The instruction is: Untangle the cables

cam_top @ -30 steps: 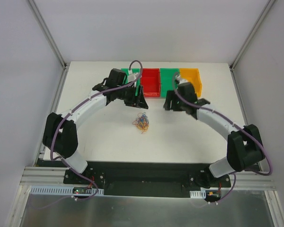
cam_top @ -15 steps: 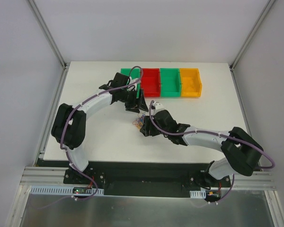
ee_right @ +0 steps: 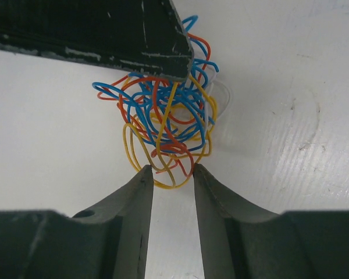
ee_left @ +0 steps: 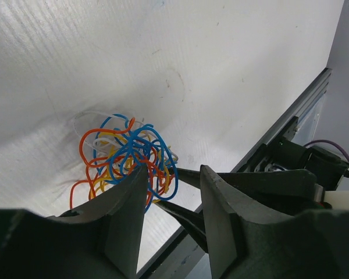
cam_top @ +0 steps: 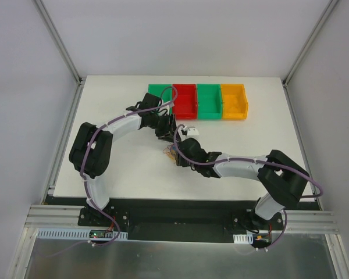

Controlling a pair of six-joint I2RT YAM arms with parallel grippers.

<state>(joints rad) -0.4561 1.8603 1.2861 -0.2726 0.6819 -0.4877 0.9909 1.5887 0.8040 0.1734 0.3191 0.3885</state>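
Observation:
The cables [cam_top: 170, 153] are a small tangle of thin blue, orange, red and yellow wires lying on the white table. In the left wrist view the cables [ee_left: 125, 157] lie just ahead of my left gripper [ee_left: 173, 171], which is open and empty. The right gripper's dark fingers [ee_left: 189, 177] reach in between its jaws. In the right wrist view my right gripper [ee_right: 172, 170] is open, its tips at the near edge of the cables [ee_right: 168, 119], with a yellow loop lying between them. From above, the left gripper [cam_top: 168, 136] and right gripper [cam_top: 176, 153] meet at the tangle.
A row of bins stands at the table's back: green [cam_top: 156, 91], red [cam_top: 185, 102], green [cam_top: 209, 102] and orange [cam_top: 233, 102]. A left gripper finger [ee_right: 104, 35] spans the top of the right wrist view. The table's near edge rail [ee_left: 291, 116] shows.
My right arm swung from the bins down to the tangle and closed in on it. My left gripper came down by the tangle.

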